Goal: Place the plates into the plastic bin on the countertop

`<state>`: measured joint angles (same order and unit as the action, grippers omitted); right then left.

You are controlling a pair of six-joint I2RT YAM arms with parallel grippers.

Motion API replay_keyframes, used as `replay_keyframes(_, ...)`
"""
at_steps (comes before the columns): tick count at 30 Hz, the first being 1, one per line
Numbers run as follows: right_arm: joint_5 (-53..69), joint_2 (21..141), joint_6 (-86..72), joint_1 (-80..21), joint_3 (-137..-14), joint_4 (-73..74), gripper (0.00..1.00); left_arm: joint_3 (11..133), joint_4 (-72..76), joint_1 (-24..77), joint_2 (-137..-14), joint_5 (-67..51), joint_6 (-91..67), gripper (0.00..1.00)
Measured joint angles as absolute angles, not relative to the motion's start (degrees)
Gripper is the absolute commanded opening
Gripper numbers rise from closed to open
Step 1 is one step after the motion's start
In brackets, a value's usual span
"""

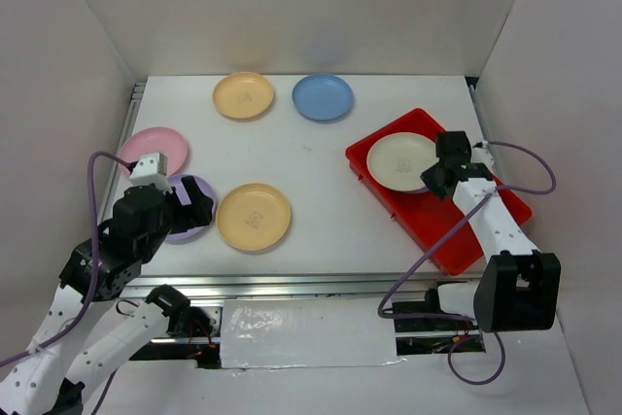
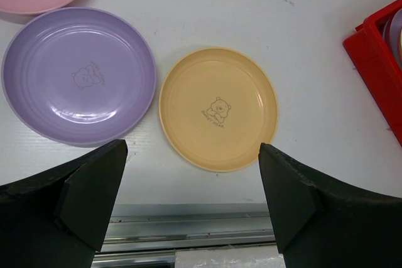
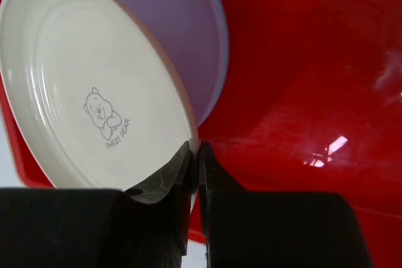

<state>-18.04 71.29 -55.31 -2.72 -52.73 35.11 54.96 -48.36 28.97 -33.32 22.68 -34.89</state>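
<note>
The left gripper [image 2: 191, 152] hangs spread wide above a lilac plate [image 2: 78, 76] and a yellow plate [image 2: 218, 108] on the countertop [image 2: 301, 42]. The right gripper [image 3: 195, 155] pinches the rim of the cream plate [image 3: 81, 80] in the red bin [image 3: 301, 92]. The right wrist view shows a second lilac plate [image 3: 182, 23] beneath.

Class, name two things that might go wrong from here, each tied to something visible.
The right gripper pinches the cream plate only at its rim, over a lilac plate in the red bin; it may slip or land askew.
The open left gripper hangs near a yellow plate beside a second lilac plate; reaching for one might knock the other.
</note>
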Motion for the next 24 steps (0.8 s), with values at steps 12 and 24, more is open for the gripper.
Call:
replay_keyframes(12,-9.8,78.3,-51.7,7.5,-52.6,30.5,0.73,55.0,-48.4,29.0,-34.4,22.6,-34.9,0.99)
replay_keyframes(24,-8.1,62.6,-47.7,-3.1,-55.2,31.2,1.00,55.0,-48.4,29.0,-34.3,22.2,-34.9,0.99)
